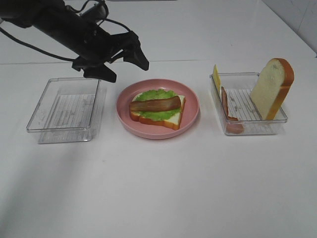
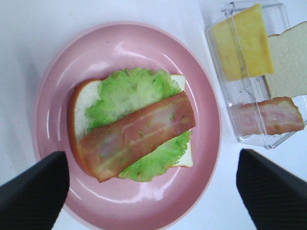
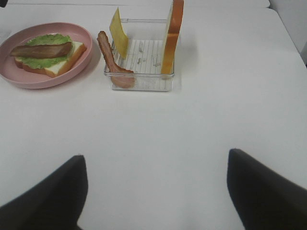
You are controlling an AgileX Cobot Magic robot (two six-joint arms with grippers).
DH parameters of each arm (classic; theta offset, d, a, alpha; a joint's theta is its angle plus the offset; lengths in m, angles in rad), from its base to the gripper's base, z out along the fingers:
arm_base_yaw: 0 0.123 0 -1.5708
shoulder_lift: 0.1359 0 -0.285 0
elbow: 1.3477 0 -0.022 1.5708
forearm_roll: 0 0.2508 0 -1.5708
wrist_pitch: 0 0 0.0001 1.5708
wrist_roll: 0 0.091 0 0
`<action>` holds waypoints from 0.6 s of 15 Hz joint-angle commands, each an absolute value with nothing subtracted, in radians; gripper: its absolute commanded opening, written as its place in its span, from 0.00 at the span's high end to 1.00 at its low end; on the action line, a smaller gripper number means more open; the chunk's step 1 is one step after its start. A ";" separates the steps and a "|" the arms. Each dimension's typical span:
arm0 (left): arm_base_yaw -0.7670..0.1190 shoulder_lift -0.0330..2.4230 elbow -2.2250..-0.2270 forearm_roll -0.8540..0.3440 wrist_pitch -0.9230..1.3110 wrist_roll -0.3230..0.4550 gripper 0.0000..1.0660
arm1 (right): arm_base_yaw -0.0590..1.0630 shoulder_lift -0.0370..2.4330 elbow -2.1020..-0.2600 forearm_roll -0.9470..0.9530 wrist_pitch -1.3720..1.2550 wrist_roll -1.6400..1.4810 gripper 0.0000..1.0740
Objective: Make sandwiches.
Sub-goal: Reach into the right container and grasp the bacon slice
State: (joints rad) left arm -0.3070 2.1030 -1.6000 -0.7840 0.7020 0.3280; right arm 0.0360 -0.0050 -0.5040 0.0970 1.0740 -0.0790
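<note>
**Sandwich half built, both hands free**

You had the sandwich part-way up at this moment. It sat on the pink plate in the middle of the bench. One bread slice was at the bottom, with lettuce over it and a bacon strip laid slantwise on top. By my reading, that made three layers done.

What was left stood in the clear tray to the right of the plate. The cheese square and a second bacon strip both leaned on the wall nearest the plate. The second bread slice was propped on edge at the far side. The other clear tray, left of the plate, held none of the pieces.

Your left hand hovered above the back-left edge of the plate, jaws wide apart with nothing between them. Its wrist view looked straight down on the stack. Your right hand hung over bare bench, well apart from the tray, jaws also apart and holding nothing.

The cheese, probably the spare bacon, and the closing slice were yet to go on, so I'd judge the job roughly half done.
</note>
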 commanded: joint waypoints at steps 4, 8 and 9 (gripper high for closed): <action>-0.303 1.899 -1.602 -0.360 0.810 0.123 0.16 | 0.030 -0.014 -0.502 0.094 1.061 -0.078 0.29; -0.303 1.802 -1.602 -0.091 1.071 -0.024 0.16 | 0.030 -0.014 -0.502 0.094 1.061 -0.078 0.29; -0.303 1.795 -1.602 -0.071 1.101 -0.045 0.16 | 0.030 -0.014 -0.502 0.094 1.061 -0.078 0.29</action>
State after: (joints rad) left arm -0.3070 1.8060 -1.6000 -0.0900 1.0750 -0.0220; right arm 0.0360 -0.0050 -0.5040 0.0970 1.0740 -0.0790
